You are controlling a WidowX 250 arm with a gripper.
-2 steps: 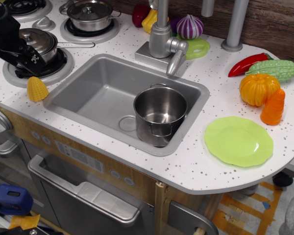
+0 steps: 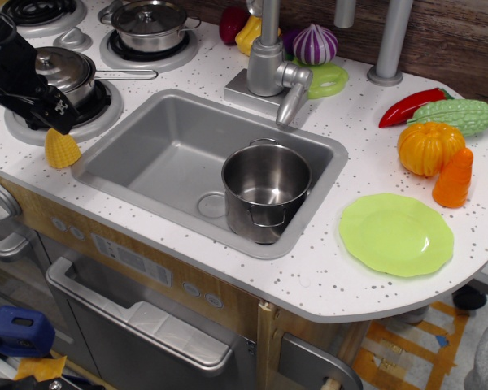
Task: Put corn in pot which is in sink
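Observation:
The yellow corn [image 2: 63, 151] lies on the white speckled countertop, just left of the grey sink [image 2: 150, 154]. My black gripper [image 2: 52, 122] hangs right over the corn from the upper left and hides its top edge. Its jaws look open with nothing between them. The tall lidless steel pot [image 2: 265, 192] stands upright in the sink's right front corner, empty, beside the round drain [image 2: 212, 205].
A lidded saucepan [image 2: 65, 71] with a long handle sits on the burner right behind my gripper. A shallow lidded pot [image 2: 150, 23] stands further back. The faucet [image 2: 272, 65] overhangs the sink. A green plate [image 2: 396, 234], pumpkin [image 2: 428, 148] and carrot stub [image 2: 455, 179] lie at the right.
My gripper has barely moved. The corn and pot have not moved.

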